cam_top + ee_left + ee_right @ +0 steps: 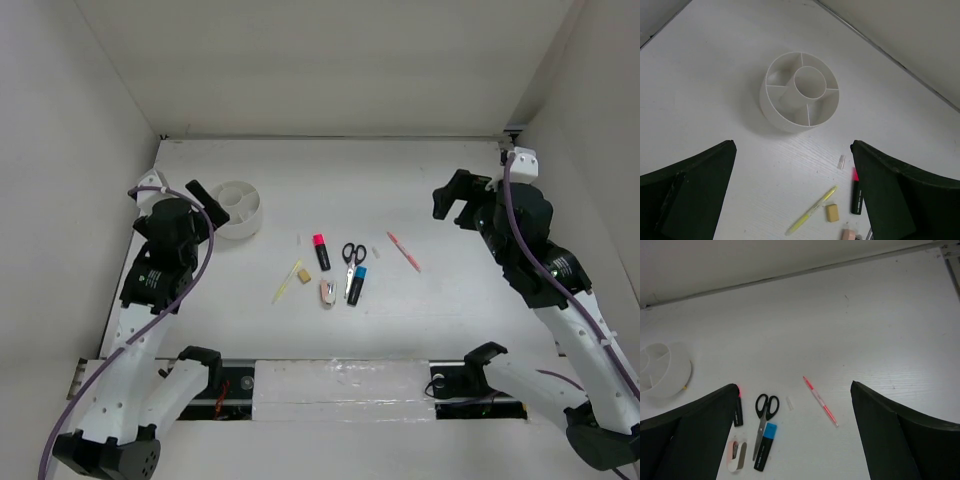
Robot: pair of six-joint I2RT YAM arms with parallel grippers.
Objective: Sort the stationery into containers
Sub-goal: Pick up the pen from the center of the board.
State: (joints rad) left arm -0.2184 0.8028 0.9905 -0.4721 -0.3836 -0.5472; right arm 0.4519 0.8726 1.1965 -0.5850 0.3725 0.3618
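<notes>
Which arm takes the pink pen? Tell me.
Right. The pink pen lies right of the scissors, nearest the open right gripper; the left gripper hangs far off beside the tray.

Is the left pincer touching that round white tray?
Apart. The left wrist view shows bare table between the tray and the left pincer.

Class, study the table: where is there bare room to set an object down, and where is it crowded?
Bare: the far table behind the items, from the tray to the right arm; the stretch right of the pen; the near strip along the edge. Crowded: the centre, where stick, eraser, scissors, pink highlighter and blue highlighter lie close.
</notes>
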